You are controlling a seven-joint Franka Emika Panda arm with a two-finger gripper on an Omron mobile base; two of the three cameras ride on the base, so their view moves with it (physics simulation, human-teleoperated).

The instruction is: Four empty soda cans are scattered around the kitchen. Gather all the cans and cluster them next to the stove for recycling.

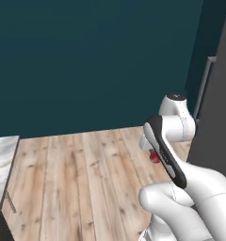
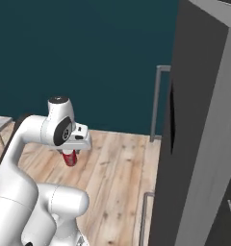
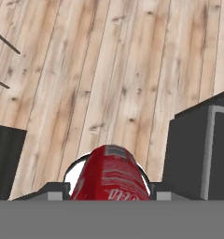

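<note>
Simulated kitchen with a deep teal back wall point(image 1: 96, 61) and a pale wood-plank floor point(image 1: 86, 179) spread out far beneath the fingers. Tall dark grey cabinet block point(image 2: 204, 134) with a slim metal handle bar point(image 2: 156, 103) rising off to one side of the fingers. Corner of a grey marbled worktop point(image 1: 2, 160) well apart on the other side. White arm's two-finger gripper point(image 2: 69, 154) pointing downward, its fingers point(image 3: 55, 190) pinching a small red cylindrical soda can point(image 3: 111, 175) with white lettering, pressed against its sides. Can lodged right between the fingers, hanging clear above the floor, red body poking out below the hand point(image 1: 155, 156). Open wood floor lying below and just beside the can.
</note>
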